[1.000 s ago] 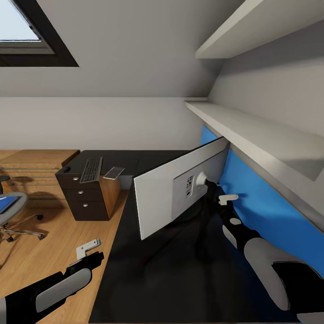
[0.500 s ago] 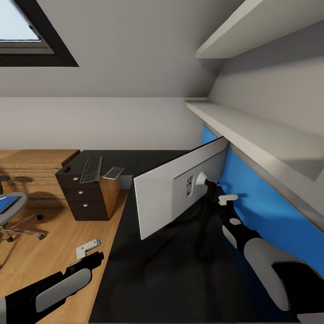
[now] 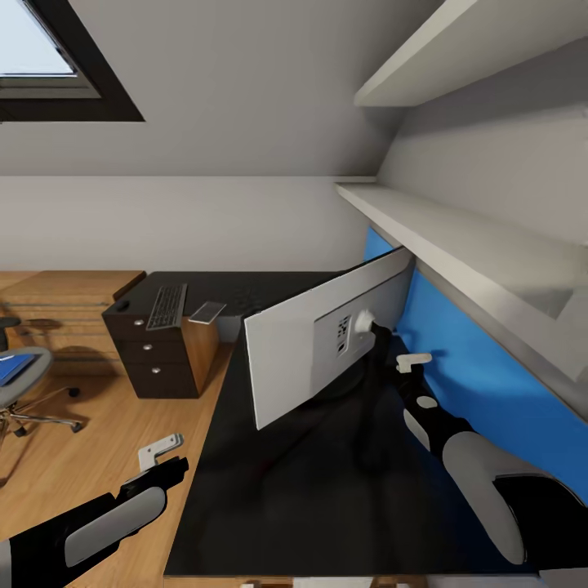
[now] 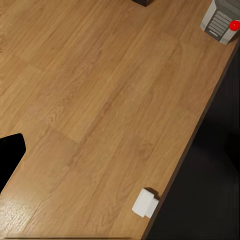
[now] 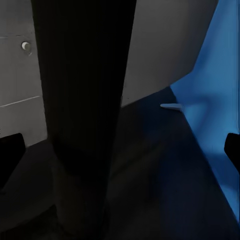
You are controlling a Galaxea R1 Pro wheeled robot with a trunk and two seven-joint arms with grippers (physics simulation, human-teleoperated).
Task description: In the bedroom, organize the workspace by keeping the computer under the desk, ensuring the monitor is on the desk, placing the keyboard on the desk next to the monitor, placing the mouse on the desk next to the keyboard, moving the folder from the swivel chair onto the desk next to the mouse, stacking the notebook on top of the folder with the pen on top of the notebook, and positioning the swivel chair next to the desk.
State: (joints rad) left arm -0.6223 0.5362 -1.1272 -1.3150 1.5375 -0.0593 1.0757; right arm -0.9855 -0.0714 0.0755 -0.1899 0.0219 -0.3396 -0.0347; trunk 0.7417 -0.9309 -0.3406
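While your two arms sit just where they were a second ago, you have backed slightly away from the desk (image 3: 269, 498), the monitor's near edge now a touch further from you, and the whole head view has shifted a little, showing the desk's front edge at the bottom. Your right gripper (image 3: 402, 353) reaches behind the monitor's white rear shell, beside its black neck (image 5: 82, 115), close to the blue wall panel (image 3: 482, 392); the wrist view looks straight along that neck with both dark fingertips spread wide at the frame's edges, touching nothing, so the hand is open. Your left gripper (image 3: 159, 451) hangs over the wooden floor (image 4: 90, 100) just off the desk's side, and whether it is open I cannot tell. At the far end of the desk lie the keyboard (image 3: 167, 307) and the notebook (image 3: 207, 311) beside it; the swivel chair (image 3: 20, 380) stands well apart on the floor with the folder (image 3: 6, 369) on its seat, and the computer (image 4: 221, 20) stands on the floor by the desk's edge.
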